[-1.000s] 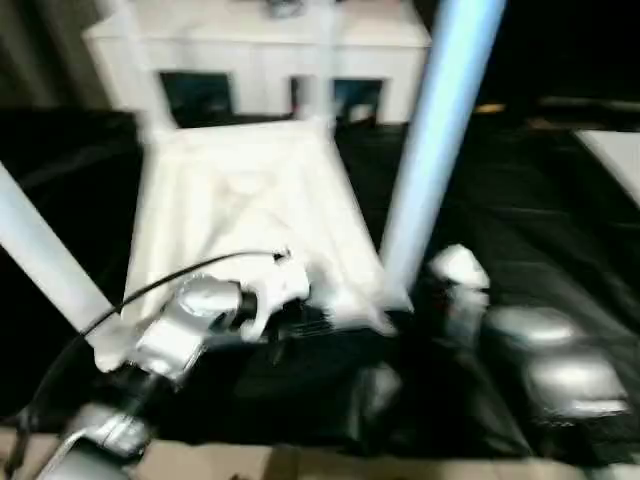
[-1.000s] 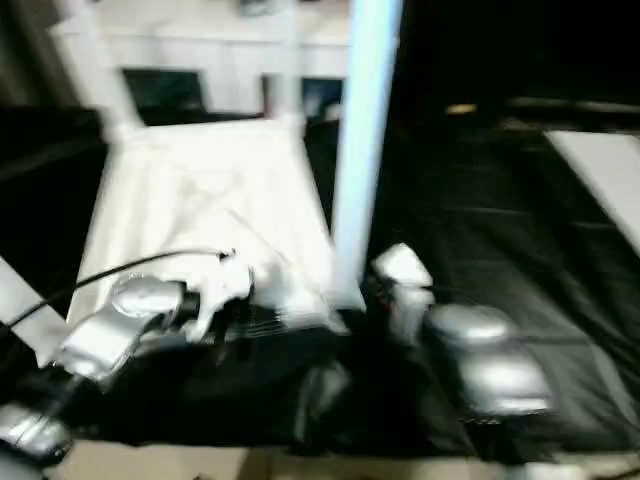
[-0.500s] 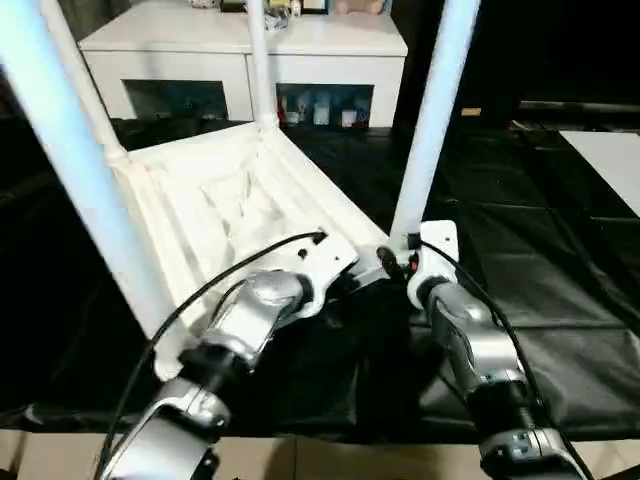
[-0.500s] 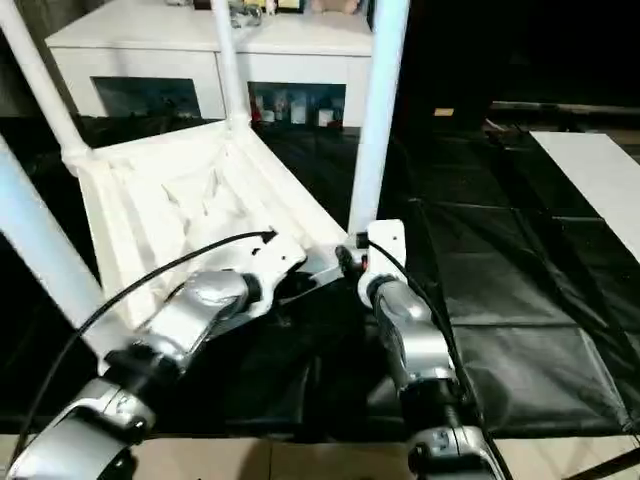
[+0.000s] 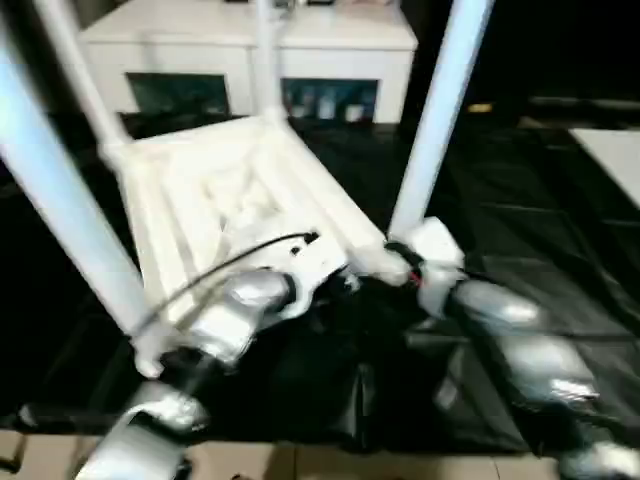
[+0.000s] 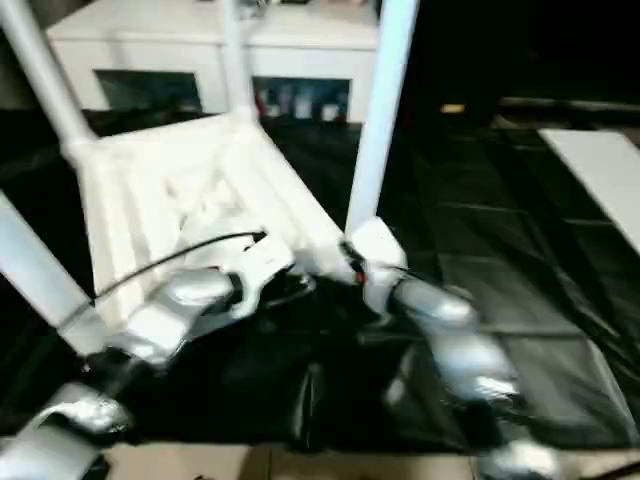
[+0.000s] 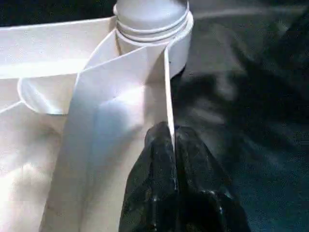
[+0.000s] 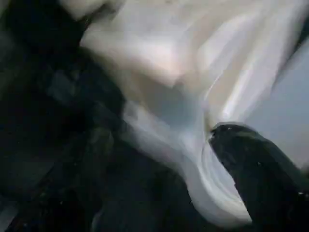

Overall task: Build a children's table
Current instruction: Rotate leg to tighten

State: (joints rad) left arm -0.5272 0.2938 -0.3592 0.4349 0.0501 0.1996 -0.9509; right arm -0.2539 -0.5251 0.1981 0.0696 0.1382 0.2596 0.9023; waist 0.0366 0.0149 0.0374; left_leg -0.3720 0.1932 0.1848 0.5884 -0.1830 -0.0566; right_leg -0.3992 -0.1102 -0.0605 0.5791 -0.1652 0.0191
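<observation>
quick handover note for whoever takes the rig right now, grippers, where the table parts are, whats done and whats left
Left gripper: shut on the thin rim of the tabletop.
Right gripper: at the near right corner, beside the leg standing there; whether it grips anything is unclear.
Parts: tabletop lies underside up on the black sheet, white cabinet behind it.
Done: four legs stand up from the corners.
Left: check that the legs are seated, then turn the table onto its feet.

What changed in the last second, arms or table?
The right arm swung its elbow outward to the right; the right gripper remains at the base of the near long white tapered tube leg. The left gripper stays shut, fingers pinching the rim of the upside-down white plastic rectangular tabletop.
</observation>
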